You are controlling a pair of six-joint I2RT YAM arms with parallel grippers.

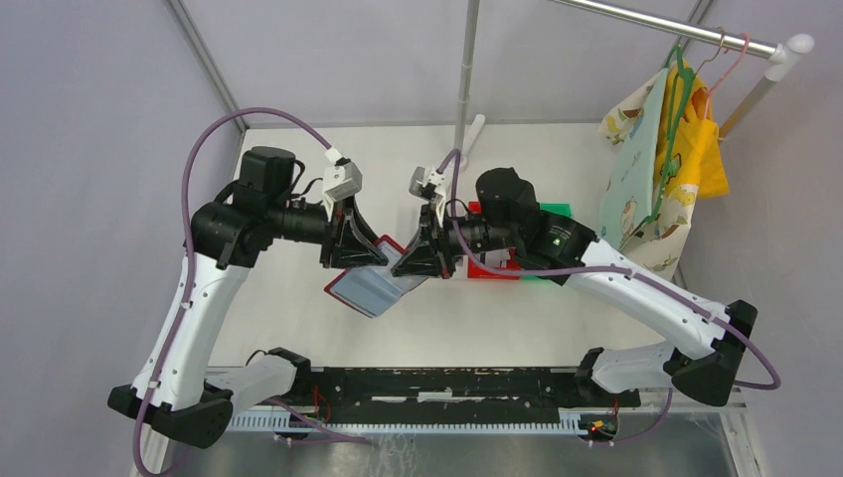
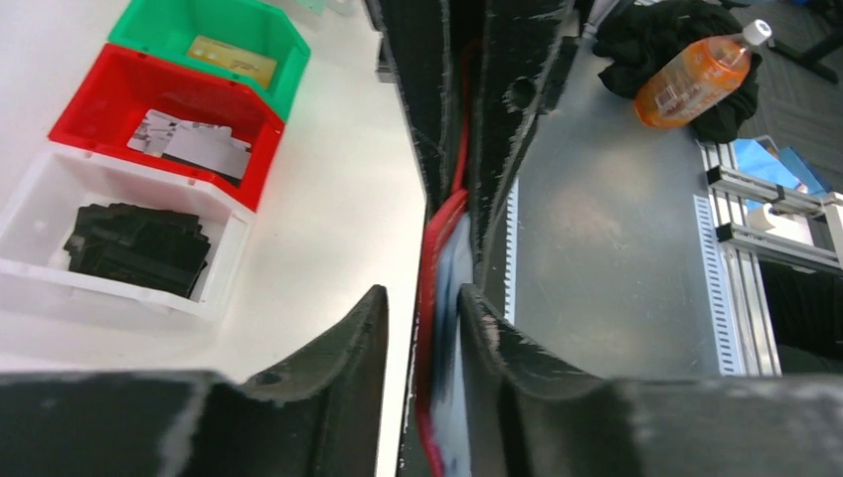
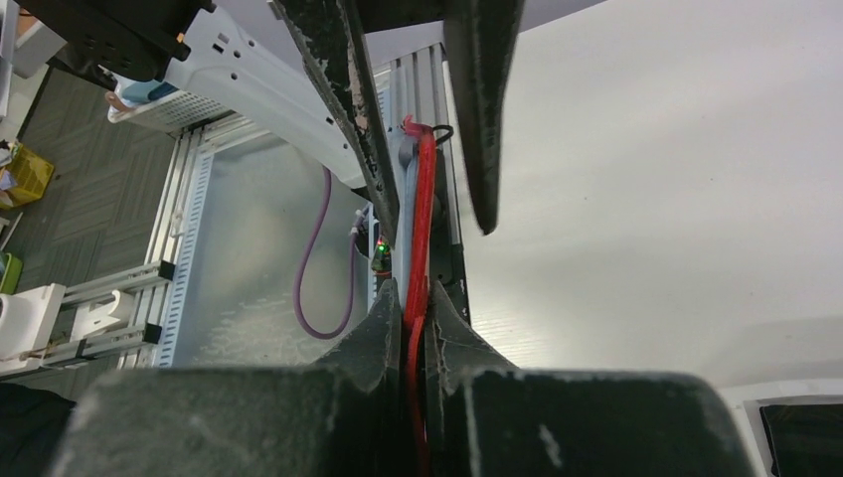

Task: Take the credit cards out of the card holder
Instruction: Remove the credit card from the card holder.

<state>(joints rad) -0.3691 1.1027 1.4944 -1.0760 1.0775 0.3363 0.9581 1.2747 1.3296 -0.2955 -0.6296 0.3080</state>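
The card holder [image 1: 370, 288] is a red wallet, held open above the table with its grey-blue inside facing up. My right gripper [image 1: 410, 266] is shut on its right edge. In the right wrist view the red edge [image 3: 419, 214] is pinched between my jaws [image 3: 415, 295]. My left gripper [image 1: 358, 260] is open around the wallet's left edge [image 2: 434, 268], which rests against one finger [image 2: 487, 333] with a gap to the other [image 2: 368, 333]. Credit cards lie in bins: a golden one [image 2: 234, 60], silvery-grey ones [image 2: 194, 147] and dark ones [image 2: 139, 248]. I see no card in the wallet.
The green bin [image 2: 288, 45], red bin [image 2: 94, 99] and white bin [image 2: 35, 199] stand in a row on the table, partly hidden behind my right arm in the top view [image 1: 494, 266]. An orange bottle [image 2: 696, 78] lies off the table. Clothes [image 1: 661, 169] hang at the back right.
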